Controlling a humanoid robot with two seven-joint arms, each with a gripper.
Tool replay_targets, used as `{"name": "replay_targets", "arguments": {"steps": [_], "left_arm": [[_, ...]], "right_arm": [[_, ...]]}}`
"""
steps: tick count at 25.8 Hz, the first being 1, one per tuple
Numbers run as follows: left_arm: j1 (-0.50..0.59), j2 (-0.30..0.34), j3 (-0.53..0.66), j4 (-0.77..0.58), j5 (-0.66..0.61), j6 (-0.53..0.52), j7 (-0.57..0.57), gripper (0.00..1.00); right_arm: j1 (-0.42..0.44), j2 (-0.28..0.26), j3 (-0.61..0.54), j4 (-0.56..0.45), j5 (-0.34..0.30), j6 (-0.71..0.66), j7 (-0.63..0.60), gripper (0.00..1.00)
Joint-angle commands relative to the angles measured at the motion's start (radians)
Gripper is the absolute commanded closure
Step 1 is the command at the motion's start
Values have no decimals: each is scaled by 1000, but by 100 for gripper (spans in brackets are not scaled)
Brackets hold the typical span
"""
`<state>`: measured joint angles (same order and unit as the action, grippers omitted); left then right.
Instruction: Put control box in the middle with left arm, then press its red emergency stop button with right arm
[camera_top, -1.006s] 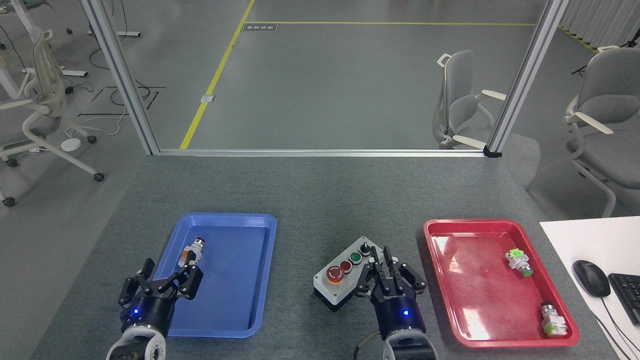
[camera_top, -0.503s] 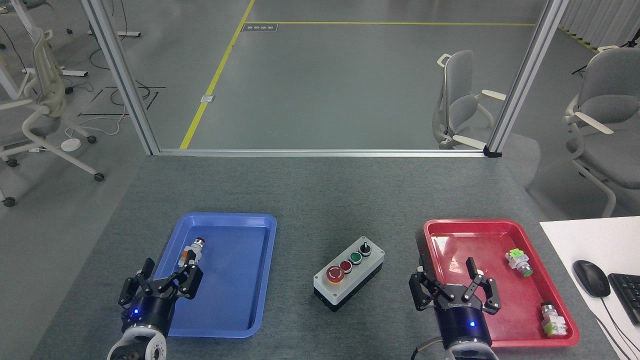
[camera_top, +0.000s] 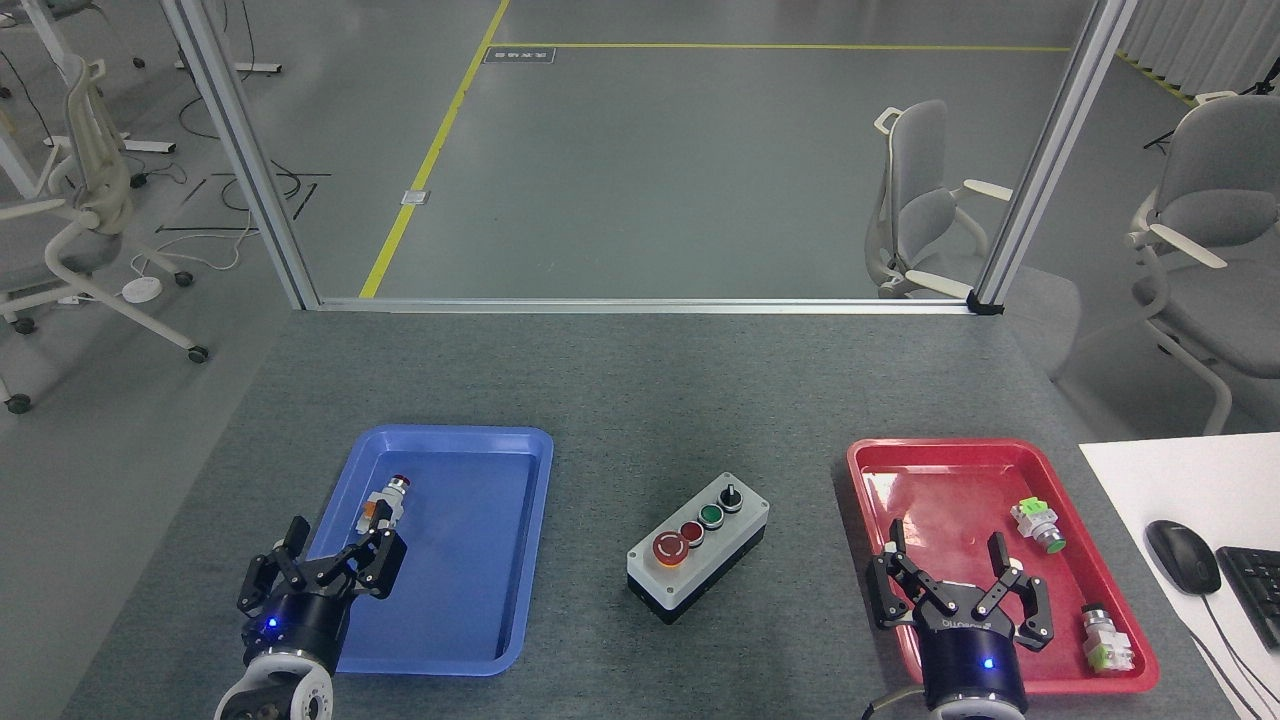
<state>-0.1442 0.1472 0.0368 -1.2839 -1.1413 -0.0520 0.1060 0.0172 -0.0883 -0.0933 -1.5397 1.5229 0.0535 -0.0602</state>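
Note:
The light-grey control box (camera_top: 700, 548) with a black base lies slantwise on the bare grey table between the two trays. Its red emergency stop button (camera_top: 670, 548) on a yellow ring is at the near-left end, then a small red button, a green one and a black knob. My left gripper (camera_top: 322, 557) stands open at the near-left corner of the blue tray (camera_top: 440, 640), holding nothing. My right gripper (camera_top: 955, 577) is open over the near part of the red tray (camera_top: 868, 470), well right of the box and apart from it.
A small orange-and-white switch (camera_top: 384, 502) lies in the blue tray. Two green-and-white switches (camera_top: 1038, 525) (camera_top: 1104, 640) lie in the red tray. A white desk with a mouse (camera_top: 1183, 556) and keyboard is at the right. An aluminium frame (camera_top: 640, 305) borders the table's far edge.
My right gripper has drawn away from the control box, moving right to above the red tray, and has opened. The box and my left gripper have stayed put.

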Motion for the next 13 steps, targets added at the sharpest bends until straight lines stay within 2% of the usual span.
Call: {"name": "replay_targets", "arguments": {"steps": [1,13], "left_arm": [[0,0,0,0,0,0,0,1],[0,0,0,0,0,0,0,1]], "right_arm": [[1,-4,9,1,-3,8,-4,2],[-10,-8,104,9,-6,89,-6,2]]}}
